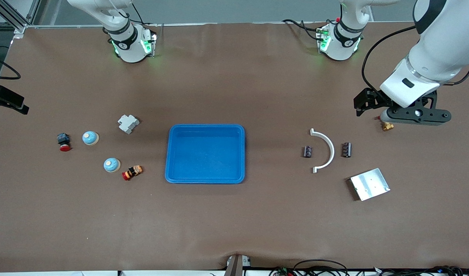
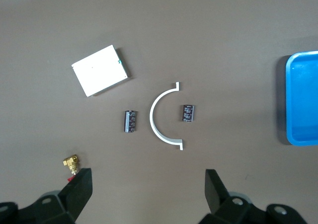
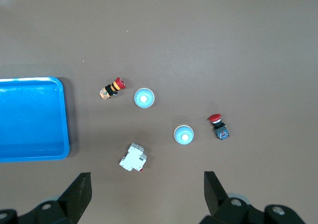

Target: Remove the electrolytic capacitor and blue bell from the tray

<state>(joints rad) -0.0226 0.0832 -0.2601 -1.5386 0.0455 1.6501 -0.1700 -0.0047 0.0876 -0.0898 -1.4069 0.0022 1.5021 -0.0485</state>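
Two dark capacitors [image 1: 308,151] [image 1: 346,149] lie on either side of a white arc [image 1: 331,149], toward the left arm's end of the table. They also show in the left wrist view [image 2: 188,112] [image 2: 130,121]. Two light blue bells [image 1: 90,138] [image 1: 112,165] sit toward the right arm's end and also show in the right wrist view [image 3: 183,134] [image 3: 144,98]. My left gripper [image 1: 418,114] [image 2: 148,191] hangs open and empty above the table by a brass fitting [image 1: 387,126]. My right gripper [image 3: 147,194] is open and empty, high above a white breaker [image 3: 133,157]; its fingers show at the left edge of the front view.
A blue tray [image 1: 205,153] lies at the table's middle. A metal plate [image 1: 369,184] lies nearer the front camera than the capacitors. Two red push buttons [image 1: 64,142] [image 1: 132,172] and the white breaker [image 1: 128,123] lie around the bells.
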